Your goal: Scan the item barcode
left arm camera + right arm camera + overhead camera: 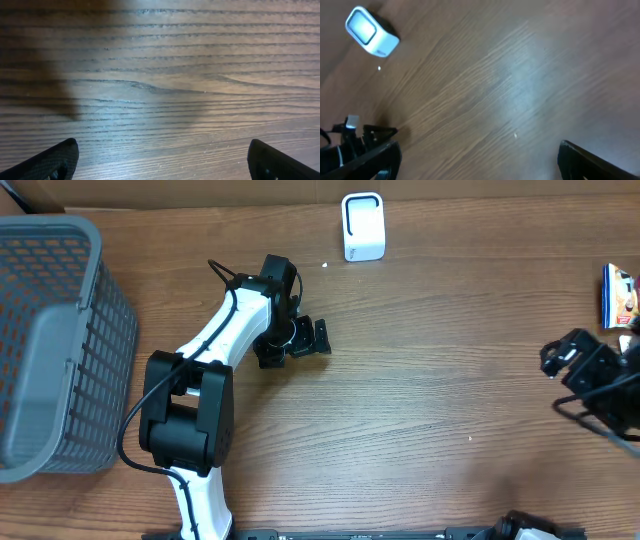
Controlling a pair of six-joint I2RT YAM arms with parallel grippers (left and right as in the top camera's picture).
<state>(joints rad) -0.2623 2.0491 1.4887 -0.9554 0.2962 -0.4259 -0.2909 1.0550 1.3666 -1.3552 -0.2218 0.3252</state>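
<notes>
Sitting at the far right edge of the overhead view, the item (620, 295) is a small colourful packet, partly cut off by the frame, lying flat on the wooden worktop (430, 430). No barcode readable from here. Nothing touches it.

The right hand (556, 360) is near it, on the side toward the robot, jaws wide and empty. It faces the worktop middle, so its wrist view shows only bare wood, the scanner and part of the other arm, not the packet. It is moving, no grasp started; likely it must turn toward the packet first.

The left hand (316, 340) is well apart from the item, over the worktop centre, fingers spread wide, holding nothing; its wrist view shows only wood grain.

The white barcode scanner (363, 226) stands at the back of the worktop, window facing the arms, probably so a packet can be held in front of it. A grey mesh basket (60, 240) at far left, likely the drop-off after scanning.

Task looks unstarted.
</notes>
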